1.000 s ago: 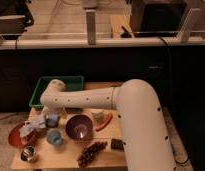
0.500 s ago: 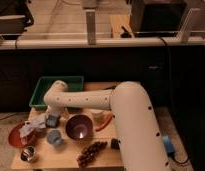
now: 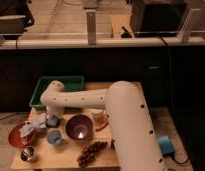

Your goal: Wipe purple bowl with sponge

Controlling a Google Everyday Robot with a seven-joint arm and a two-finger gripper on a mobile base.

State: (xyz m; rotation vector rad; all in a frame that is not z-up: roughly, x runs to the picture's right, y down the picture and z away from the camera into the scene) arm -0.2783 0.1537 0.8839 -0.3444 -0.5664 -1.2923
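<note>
The purple bowl (image 3: 78,127) stands upright on the wooden table (image 3: 66,156), near its middle. My white arm (image 3: 96,100) reaches from the lower right across to the left, then bends down. The gripper (image 3: 50,120) is at the arm's end, just left of the bowl, low over the table. A small bluish block (image 3: 53,121) at the gripper may be the sponge; I cannot tell whether it is held.
A green tray (image 3: 43,90) stands at the back left. A red plate (image 3: 16,136) with a pale crumpled thing (image 3: 33,125) is far left. A blue cup (image 3: 55,138), a metal cup (image 3: 28,153), a dark bunch (image 3: 91,152) and a red pepper (image 3: 101,128) surround the bowl.
The arm's elbow has shifted a little to the left. The gripper stays low, left of the bowl. The things on the table have not moved.
</note>
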